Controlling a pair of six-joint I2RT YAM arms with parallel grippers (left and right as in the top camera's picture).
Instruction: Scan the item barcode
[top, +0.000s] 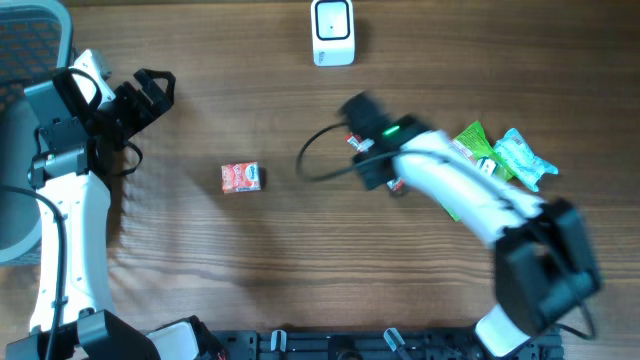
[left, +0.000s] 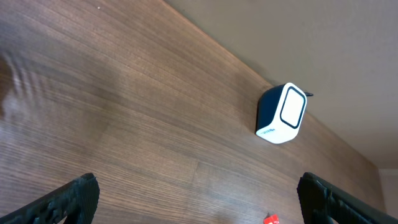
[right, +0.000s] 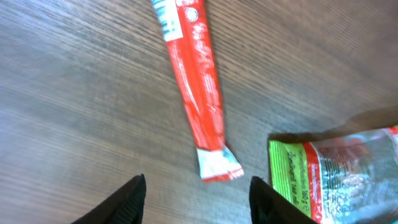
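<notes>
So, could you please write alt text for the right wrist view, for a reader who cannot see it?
A long red plastic stick sachet lies diagonally on the brown wooden table, its crimped end just ahead of the right end effector, whose dark jaws stand apart, holding nothing. A green-labelled clear packet lies at lower right, apart from it.

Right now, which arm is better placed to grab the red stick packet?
Right. The right hand, open, hovers directly over the red stick packet; the left hand is far off to the side.
</notes>
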